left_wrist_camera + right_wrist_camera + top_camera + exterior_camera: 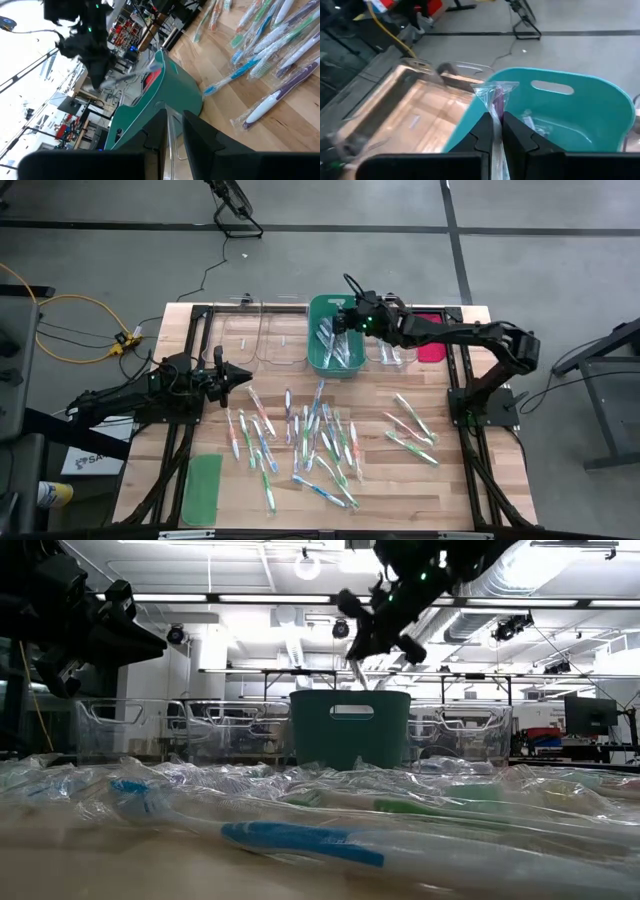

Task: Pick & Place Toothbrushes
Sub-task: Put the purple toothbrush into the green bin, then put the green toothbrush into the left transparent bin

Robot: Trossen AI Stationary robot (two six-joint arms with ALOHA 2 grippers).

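Observation:
Several wrapped toothbrushes (320, 440) lie loose on the wooden table, between the arms and nearer than the green bin (315, 362); they also show in the left wrist view (260, 65). More toothbrushes lie inside the bin. My right gripper (340, 323) hangs over the bin's middle, shut on one wrapped toothbrush (497, 100). My left gripper (243, 375) waits above the table's left side, at the left edge of the scattered brushes. Its fingers (200, 145) stand a narrow gap apart with nothing between them. My right gripper pinches the wrapped toothbrush between its two fingers, coming from above and slanting toward the table's left. In the right wrist view a crinkled wrapper end (495, 92) sticks out past the fingertips. The brush is lifted clear, and in the low view it hangs down (358, 672) toward the bin's mouth.
Clear bins (265, 335) stand left of the green bin along the far edge, and another (395, 358) stands to its right. A flat green lid (203, 488) lies near the left front corner. A red-pink lid (430, 350) lies under my right arm.

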